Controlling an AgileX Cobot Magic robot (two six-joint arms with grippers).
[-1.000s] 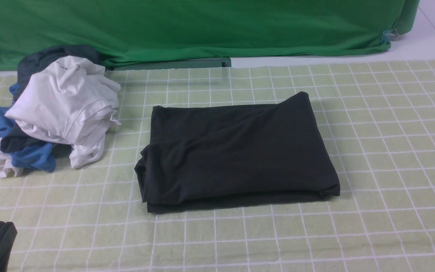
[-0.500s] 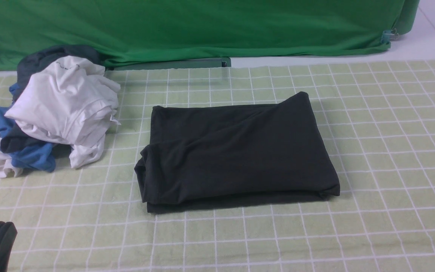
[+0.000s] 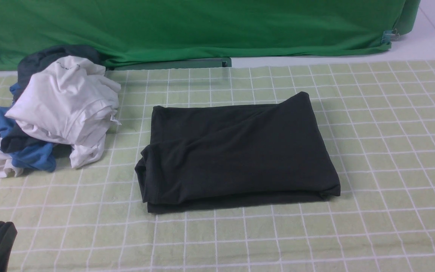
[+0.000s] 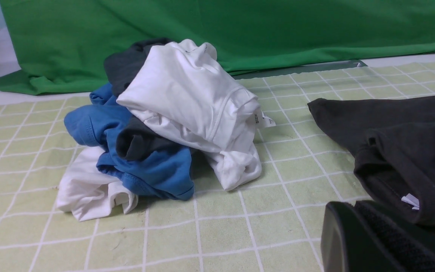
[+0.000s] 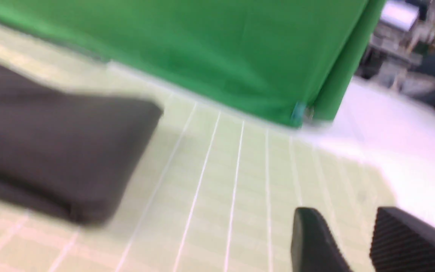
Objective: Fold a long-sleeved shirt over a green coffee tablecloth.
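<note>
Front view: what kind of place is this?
Likely a lab tabletop staged for folding: checked tablecloth, plain green backdrop sheet clipped at one corner, a folded black shirt beside a pile of crumpled garments.

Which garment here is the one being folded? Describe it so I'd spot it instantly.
Start at the checked yellow-green tablecloth in front of the bright green backdrop. At its middle lies the long-sleeved shirt, folded into a flat rectangle. Unlike the crumpled pile of white, blue and grey clothes to its left, it is plain black and neat.

black shirt (image 3: pixel 236 151), pale green white-gridded tablecloth (image 3: pixel 391 132), bright green backdrop (image 3: pixel 202 26)
</note>
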